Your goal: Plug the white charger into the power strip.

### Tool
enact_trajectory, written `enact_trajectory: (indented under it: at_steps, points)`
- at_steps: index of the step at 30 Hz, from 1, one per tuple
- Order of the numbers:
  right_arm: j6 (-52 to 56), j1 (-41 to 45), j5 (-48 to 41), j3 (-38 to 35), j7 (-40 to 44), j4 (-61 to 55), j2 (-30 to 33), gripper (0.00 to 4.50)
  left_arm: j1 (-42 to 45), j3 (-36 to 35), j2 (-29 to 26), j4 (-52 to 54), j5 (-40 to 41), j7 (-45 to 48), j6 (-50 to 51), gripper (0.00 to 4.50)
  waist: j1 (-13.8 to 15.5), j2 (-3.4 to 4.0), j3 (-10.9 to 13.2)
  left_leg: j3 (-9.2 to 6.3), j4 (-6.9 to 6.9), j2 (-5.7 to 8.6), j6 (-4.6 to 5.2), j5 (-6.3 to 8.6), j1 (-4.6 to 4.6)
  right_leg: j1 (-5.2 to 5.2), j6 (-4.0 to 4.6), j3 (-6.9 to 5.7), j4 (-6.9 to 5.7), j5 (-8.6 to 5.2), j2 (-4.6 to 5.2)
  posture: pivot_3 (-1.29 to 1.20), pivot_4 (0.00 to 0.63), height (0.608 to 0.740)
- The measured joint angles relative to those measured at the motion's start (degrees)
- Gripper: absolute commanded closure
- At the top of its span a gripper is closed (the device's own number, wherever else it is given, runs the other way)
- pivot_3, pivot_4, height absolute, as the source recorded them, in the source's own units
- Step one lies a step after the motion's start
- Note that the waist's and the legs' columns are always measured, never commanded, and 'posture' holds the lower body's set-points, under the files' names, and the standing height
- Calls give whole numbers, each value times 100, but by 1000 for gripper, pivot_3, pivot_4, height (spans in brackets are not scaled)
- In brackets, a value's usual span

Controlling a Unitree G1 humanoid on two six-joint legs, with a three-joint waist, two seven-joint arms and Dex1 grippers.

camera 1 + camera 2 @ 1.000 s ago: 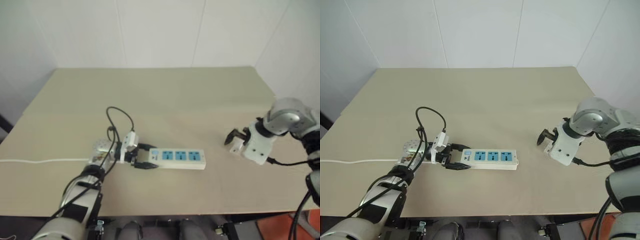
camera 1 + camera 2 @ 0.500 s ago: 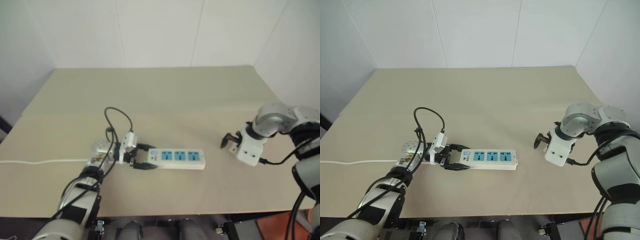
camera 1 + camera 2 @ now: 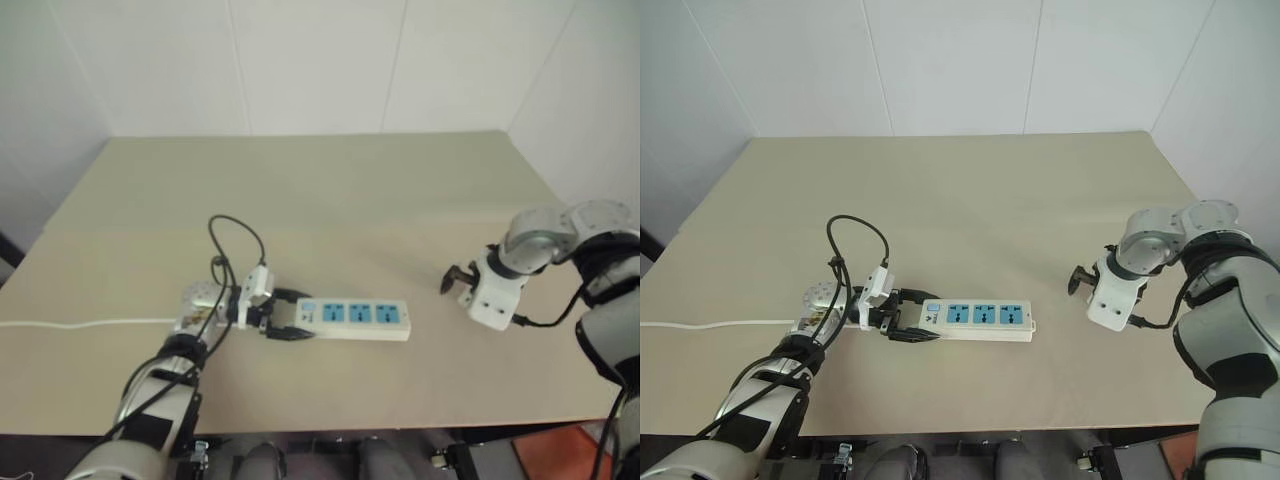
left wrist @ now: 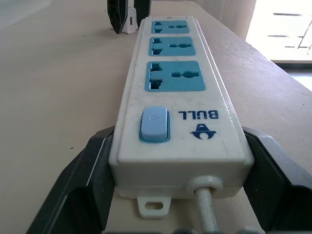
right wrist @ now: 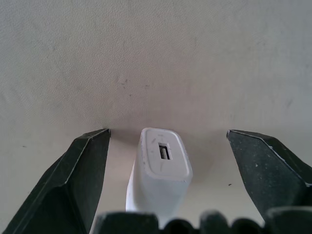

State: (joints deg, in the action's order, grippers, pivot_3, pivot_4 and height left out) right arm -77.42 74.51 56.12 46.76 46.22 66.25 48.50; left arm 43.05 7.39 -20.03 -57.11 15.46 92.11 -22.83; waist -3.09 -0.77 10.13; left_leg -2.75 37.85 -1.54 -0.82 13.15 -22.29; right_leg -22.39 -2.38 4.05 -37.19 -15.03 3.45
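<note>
right wrist view, white charger [image 5: 161,168] upright, port up

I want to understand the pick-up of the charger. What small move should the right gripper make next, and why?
Probably shut the right gripper on the white charger. The charger stands between its open fingers with a gap on each side. The left gripper already clamps the switch end of the power strip.

one power strip [image 3: 352,318] (three blue sockets), one white charger [image 5: 160,170], one table [image 3: 330,190].
</note>
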Motion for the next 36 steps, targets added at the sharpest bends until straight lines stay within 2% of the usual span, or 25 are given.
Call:
enact_trajectory:
  at_steps: [7,14,19,23,25,26,28,31,36]
  points:
    - [-10,155,446,265,-597,72,-53,3275,-21,-55,-12,0,-29,9,-4,1229,-40,5,-2,-2,0,1,0,0,0,0,0,1,-2,0,0,0,150,740]
    - [-11,245,731,442,-1087,85,-61,3328,-21,-83,-10,0,-95,12,-20,1229,-52,12,-6,-2,0,3,0,0,2,0,0,2,-4,0,1,0,150,740]
    - [-3,337,449,292,-1120,211,-58,3328,-20,-66,-17,12,-96,15,-4,1229,-58,20,-5,-1,0,4,0,0,1,0,0,3,-3,0,2,0,150,740]
    - [199,396,-614,-426,-564,470,-61,3328,7,-52,-22,17,-200,1,-32,1229,-66,21,-5,-2,0,3,0,0,2,5,1,2,-2,1,2,0,150,740]
    - [423,245,-1533,-1007,-115,490,-64,3328,9,-56,-19,41,-308,-130,-137,1229,-65,21,-5,-4,0,3,0,0,4,10,1,1,-1,1,2,0,150,740]
    - [665,-69,-2322,-1430,210,283,-69,3328,8,-49,-19,85,-434,-287,-238,1229,-56,15,-9,-8,-1,1,1,0,10,22,1,-3,2,1,1,0,150,740]
    - [1191,-686,-3518,-1869,808,-287,-141,3328,9,-42,-25,134,-557,-448,-354,1229,-54,15,-9,-9,1,-1,1,0,9,27,1,-3,1,2,1,0,150,740]
    - [2768,-1973,-5400,-2395,1840,-1989,-117,3328,-31,-47,-24,267,-636,-584,-405,1229,-23,18,-9,-10,2,0,1,0,1,20,1,-3,-1,2,3,0,150,740]
    - [5299,-2796,-7115,-3195,2114,-4070,-149,3328,-107,-49,-50,457,-713,-868,-429,1229,8,20,-9,-11,2,-2,1,0,3,14,2,-2,-9,2,0,0,150,740]
